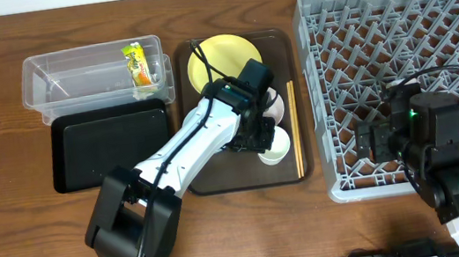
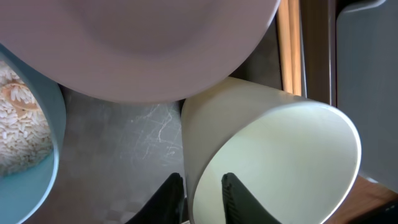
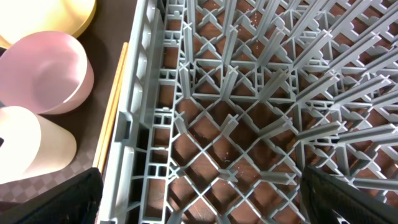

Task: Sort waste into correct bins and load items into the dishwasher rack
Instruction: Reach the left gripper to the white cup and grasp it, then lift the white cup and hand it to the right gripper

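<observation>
My left gripper (image 1: pixel 259 135) (image 2: pixel 200 198) is nearly closed, with one finger outside and one inside the rim of the small white cup (image 1: pixel 276 147) (image 2: pixel 273 155), which stands on the brown serving tray. The light blue bowl (image 2: pixel 28 143) holds rice scraps (image 2: pixel 15 118). The pink bowl (image 2: pixel 155 43) (image 3: pixel 43 71) sits beside it. The yellow plate (image 1: pixel 220 57) lies at the tray's back. The chopsticks (image 1: pixel 294 124) (image 3: pixel 115 99) lie along the tray's right side. My right gripper (image 1: pixel 375 140) (image 3: pixel 205 199) is wide open and empty over the grey dishwasher rack (image 1: pixel 429 22) (image 3: pixel 249 93). The cup also shows in the right wrist view (image 3: pixel 31 152).
The brown serving tray (image 1: pixel 293 170) lies between the bins and the rack. The clear tub (image 1: pixel 72 78) at the back left holds the yellow-green wrapper (image 1: pixel 141 62). The black tray (image 1: pixel 108 149) lies in front of the tub.
</observation>
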Tool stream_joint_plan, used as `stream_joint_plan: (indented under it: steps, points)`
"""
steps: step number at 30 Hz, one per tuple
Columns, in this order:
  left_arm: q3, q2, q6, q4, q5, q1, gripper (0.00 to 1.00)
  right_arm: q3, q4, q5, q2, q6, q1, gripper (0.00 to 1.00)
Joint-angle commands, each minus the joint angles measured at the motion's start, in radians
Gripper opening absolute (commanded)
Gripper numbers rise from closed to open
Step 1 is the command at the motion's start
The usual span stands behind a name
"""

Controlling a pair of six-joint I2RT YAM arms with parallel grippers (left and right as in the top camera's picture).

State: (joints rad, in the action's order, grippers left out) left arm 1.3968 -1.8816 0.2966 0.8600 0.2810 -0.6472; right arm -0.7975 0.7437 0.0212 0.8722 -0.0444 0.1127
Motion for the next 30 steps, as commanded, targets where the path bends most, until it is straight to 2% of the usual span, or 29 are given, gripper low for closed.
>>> stream_joint_plan:
  steps: [1,3,8,15,20,25,27,30]
  points:
    - [-0.006,-0.001,0.005,0.005,-0.013,-0.007,0.19,-0.017,0.001,-0.003,-0.001,-0.003,0.012,0.99]
    - [-0.006,-0.001,0.005,0.005,-0.013,-0.011,0.12,-0.017,0.001,-0.003,-0.001,-0.003,0.012,0.99]
    - [-0.006,-0.001,0.005,0.005,-0.013,-0.018,0.06,-0.017,0.001,-0.004,-0.001,-0.003,0.012,0.99]
    - [-0.003,0.013,0.005,0.006,-0.013,-0.007,0.06,-0.017,-0.020,-0.004,-0.001,-0.004,0.012,0.99]
    - [0.021,0.108,0.004,0.002,0.040,0.057,0.06,-0.017,-0.105,-0.004,0.002,-0.020,0.012,0.99]
    - [0.025,0.254,0.004,-0.064,0.204,0.183,0.06,-0.017,-0.188,-0.119,0.016,-0.026,0.012,0.99]
    - [0.025,0.288,0.004,-0.102,0.317,0.242,0.06,-0.017,-0.214,-0.188,0.028,-0.025,0.012,0.99]
    - [0.025,0.299,0.005,-0.171,0.565,0.330,0.06,-0.017,-0.250,-0.317,0.058,-0.016,0.012,0.99]
